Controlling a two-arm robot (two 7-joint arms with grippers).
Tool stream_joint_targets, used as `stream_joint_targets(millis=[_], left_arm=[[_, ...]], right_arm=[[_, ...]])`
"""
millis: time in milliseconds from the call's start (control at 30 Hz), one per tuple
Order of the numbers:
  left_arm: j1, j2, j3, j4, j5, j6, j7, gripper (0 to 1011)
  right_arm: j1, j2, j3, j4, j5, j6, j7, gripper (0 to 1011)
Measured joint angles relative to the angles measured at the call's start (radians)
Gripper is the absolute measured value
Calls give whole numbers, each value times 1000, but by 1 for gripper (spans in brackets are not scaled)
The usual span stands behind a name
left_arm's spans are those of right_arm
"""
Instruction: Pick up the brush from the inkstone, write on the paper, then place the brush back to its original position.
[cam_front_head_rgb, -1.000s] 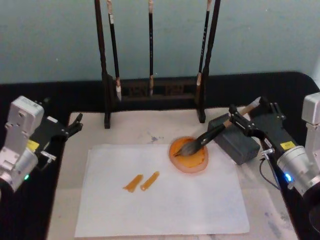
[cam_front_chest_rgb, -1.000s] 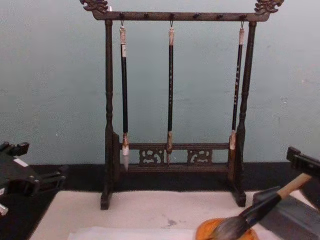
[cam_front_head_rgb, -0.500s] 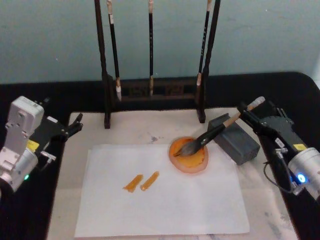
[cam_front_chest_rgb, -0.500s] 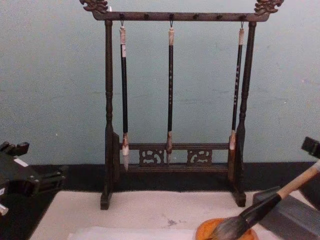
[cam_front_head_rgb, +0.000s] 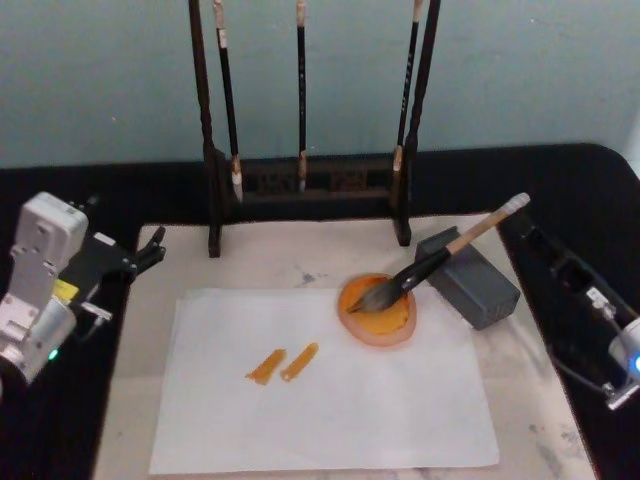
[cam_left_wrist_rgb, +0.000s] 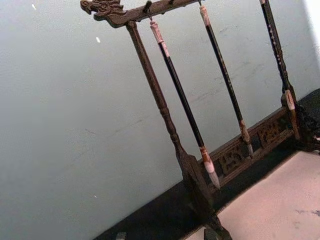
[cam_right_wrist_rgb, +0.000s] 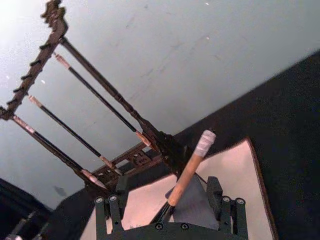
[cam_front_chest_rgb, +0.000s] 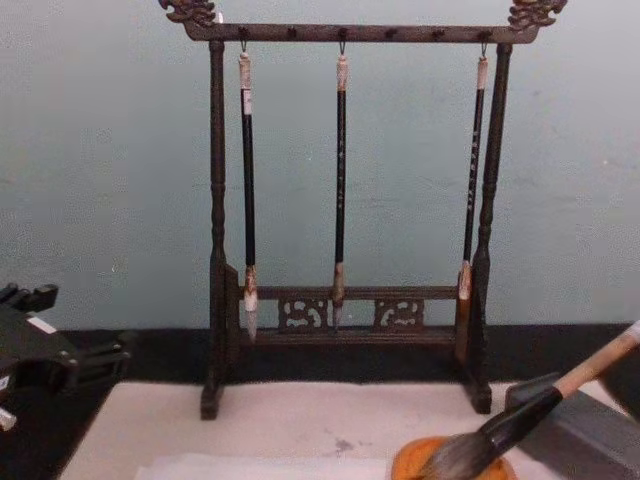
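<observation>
Off the right side of the cream mat (cam_front_head_rgb: 270, 265), my right tool (cam_right_wrist_rgb: 167, 192) stands wide open with nothing in it, its jaws either side of the line to the brush (cam_front_head_rgb: 440, 255) but clear of it. That brush lies propped across the grey inkstone (cam_front_head_rgb: 485, 290), white-wrapped end poking out toward the back right, tuft down in the orange dish (cam_front_head_rgb: 385, 325). I judge that end the danger: any sweep of my arm that clips it would lever the handle off the inkstone and flick the wet tuft over the paper (cam_front_head_rgb: 320, 410), smearing beside the two orange strokes (cam_front_head_rgb: 283, 363). Only leaning, it might also roll by itself. My left tool (cam_front_head_rgb: 150, 250) idles at the mat's left edge.
</observation>
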Motion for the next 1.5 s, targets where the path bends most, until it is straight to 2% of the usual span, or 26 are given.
stream_joint_targets(millis=[233, 267, 433, 533, 733, 967, 1333, 1500], left_arm=[[0, 0, 0, 0, 0, 0, 0, 1010], [0, 0, 0, 0, 0, 0, 0, 1010], [0, 0, 0, 0, 0, 0, 0, 1010], [0, 0, 0, 0, 0, 0, 0, 1010], [0, 0, 0, 0, 0, 0, 0, 1010], [0, 0, 0, 0, 0, 0, 0, 1010], [0, 0, 0, 0, 0, 0, 0, 1009], [0, 0, 0, 0, 0, 0, 0, 1010]], right_arm=[[-6, -4, 36, 21, 117, 62, 22, 1000], [-2, -8, 41, 31, 150, 81, 22, 1000], [28, -22, 39, 75, 232, 129, 28, 1000], [46, -25, 30, 96, 252, 145, 35, 1000], [103, -23, -2, 157, 272, 173, 62, 1000], [175, -29, -48, 232, 269, 179, 88, 1000], [279, -68, -114, 361, 259, 158, 133, 1000], [314, -84, -132, 411, 257, 139, 154, 1000]])
